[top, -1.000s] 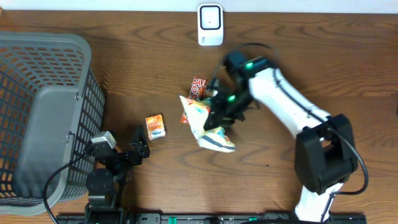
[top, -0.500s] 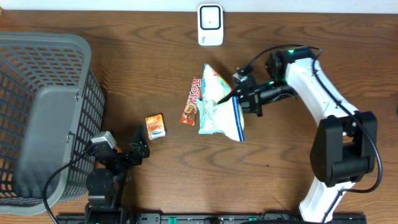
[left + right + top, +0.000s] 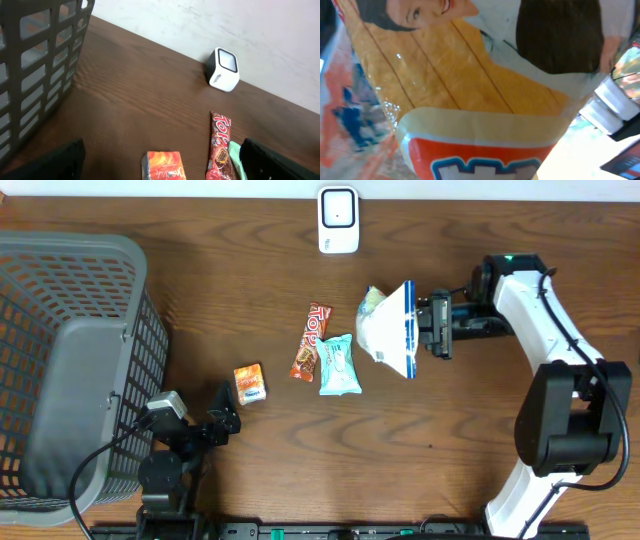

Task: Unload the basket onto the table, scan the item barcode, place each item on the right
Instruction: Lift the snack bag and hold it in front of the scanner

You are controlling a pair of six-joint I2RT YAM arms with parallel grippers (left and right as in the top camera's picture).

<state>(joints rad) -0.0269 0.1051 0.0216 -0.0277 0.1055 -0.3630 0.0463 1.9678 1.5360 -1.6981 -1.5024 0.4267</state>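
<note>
I have the right gripper (image 3: 428, 328) clamped shut on one edge of the snack bag (image 3: 388, 330). The bag is held up on its edge over the table (image 3: 300, 470), right of centre. It sits to the front and right of the white barcode scanner (image 3: 338, 220), which stands at the back edge. The left gripper (image 3: 224, 412) rests spread wide and empty near the grey basket (image 3: 60, 330).

Three other items lie flat on the table: a red candy bar (image 3: 312, 340), a mint-green packet (image 3: 337, 366) and a small orange box (image 3: 250, 383).

My right wrist view is filled by the bag's printed face (no barcode that I can make out).

To do this step well, I judge I should carry the bag up in front of the scanner window. Then I would turn the wrist until the barcode side faces the window, and hold the film flat and steady with my fingers clear of the code. The crinkly film could glare or fold over it.
</note>
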